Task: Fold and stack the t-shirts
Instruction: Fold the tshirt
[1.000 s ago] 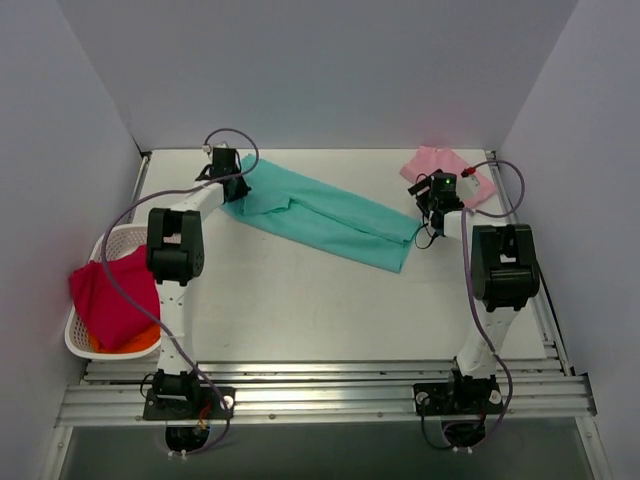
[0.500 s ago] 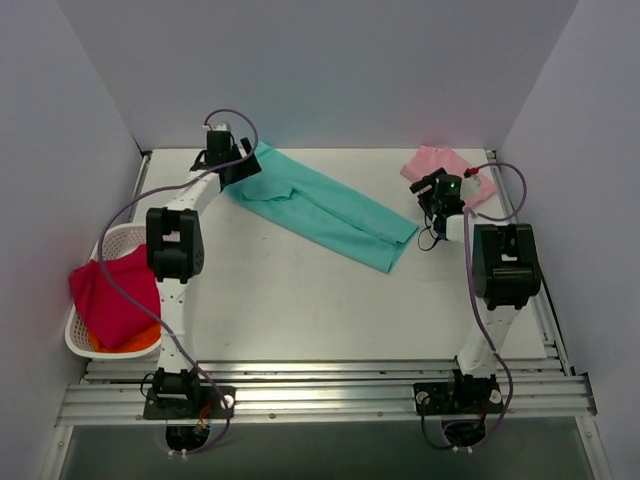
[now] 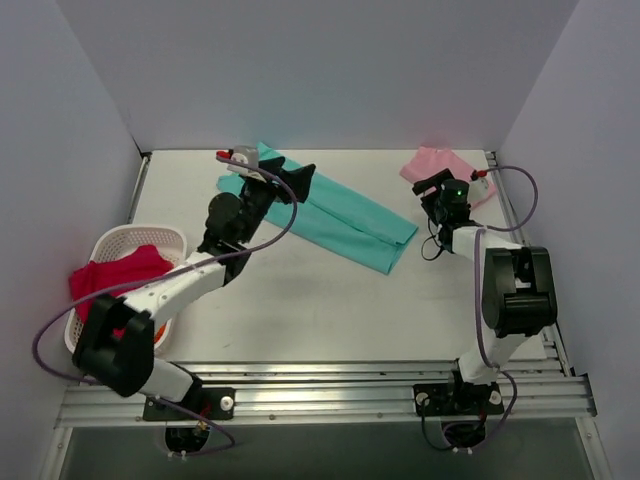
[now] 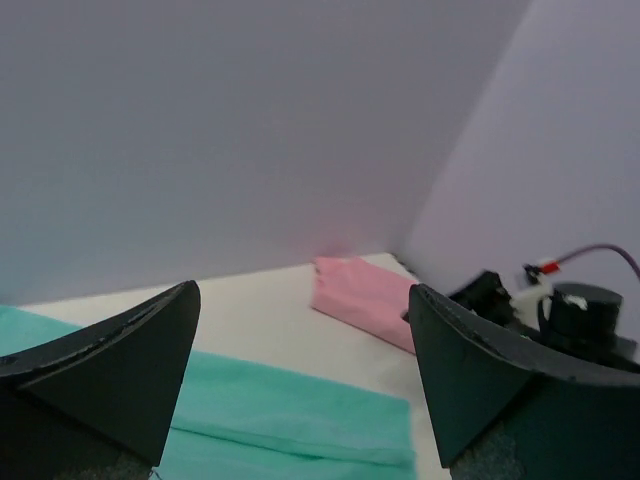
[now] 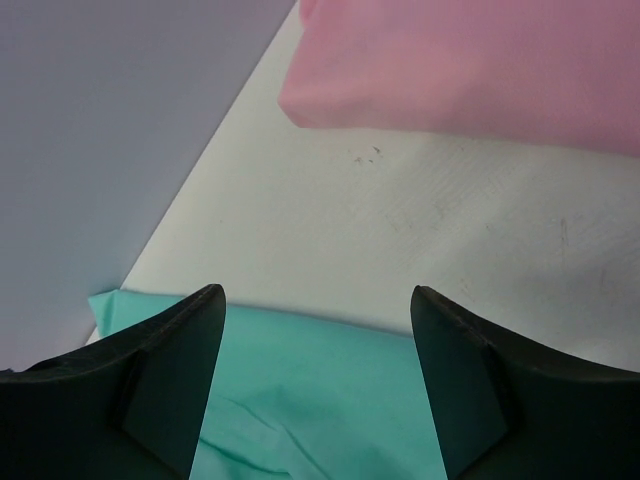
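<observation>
Black fingers of the L gripper (image 3: 293,181) are standing wide apart, gripping nothing. In the L wrist view only wall, table and cloth are showing between them.

Change vs. 0.5 s ago:
- The L gripper was sitting at the far-left corner of the teal-green t-shirt (image 3: 345,215), arm reaching straight out.
- The L arm is now lying diagonally across the table (image 3: 300,300), elbow swung to the near-left.
- The gripper is now hovering over the shirt's left part, pointing right.

R gripper (image 3: 430,186) is also spread wide and carrying nothing. It is sitting approx. where it was, between the teal shirt's right end and the pale pink t-shirt (image 3: 435,162). Contact w/ either cannot be told.

The teal shirt is lying flat as a long folded strip, running from far-left toward centre-right, position nearly unchanged. The pink shirt is lying folded in the far-right corner, unmoved and well apart from the teal one.

Container: the white lattice basket (image 3: 125,235) is sitting at the table's left edge. It is holding a red cloth (image 3: 115,285), which is draping over the left rim, w/ an orange piece (image 3: 160,329) showing beneath. More of the basket's far rim is showing than before.
</observation>
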Robot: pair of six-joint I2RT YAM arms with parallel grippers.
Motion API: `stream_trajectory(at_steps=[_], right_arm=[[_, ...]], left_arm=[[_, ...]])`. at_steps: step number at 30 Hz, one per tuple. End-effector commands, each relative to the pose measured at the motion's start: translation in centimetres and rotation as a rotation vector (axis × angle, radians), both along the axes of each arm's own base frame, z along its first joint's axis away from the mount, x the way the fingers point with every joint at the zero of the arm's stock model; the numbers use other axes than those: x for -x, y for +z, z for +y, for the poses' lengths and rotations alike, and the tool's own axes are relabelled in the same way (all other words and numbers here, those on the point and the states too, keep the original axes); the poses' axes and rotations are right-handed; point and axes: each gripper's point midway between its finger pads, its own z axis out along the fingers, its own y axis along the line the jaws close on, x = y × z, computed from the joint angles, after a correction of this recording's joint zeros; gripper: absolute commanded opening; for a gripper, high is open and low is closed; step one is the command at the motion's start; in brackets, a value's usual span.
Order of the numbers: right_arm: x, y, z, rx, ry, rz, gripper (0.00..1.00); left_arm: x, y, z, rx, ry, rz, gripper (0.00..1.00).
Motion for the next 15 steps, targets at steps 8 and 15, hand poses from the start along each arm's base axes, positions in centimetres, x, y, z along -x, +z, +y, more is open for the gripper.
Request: stream_trajectory(at_steps=[8, 15], right_arm=[[5.1, 7.0, -2.0, 0.104, -0.091, -0.076, 0.73], [8.1, 10.7, -3.9, 0.146, -0.167, -0.117, 0.74]], left_arm=[[-0.9, -18.4, -10.7, 0.277, -0.176, 0.479, 0.94], [3.6, -24.4, -16.5, 0.22, -0.015, 0.816, 0.94]])
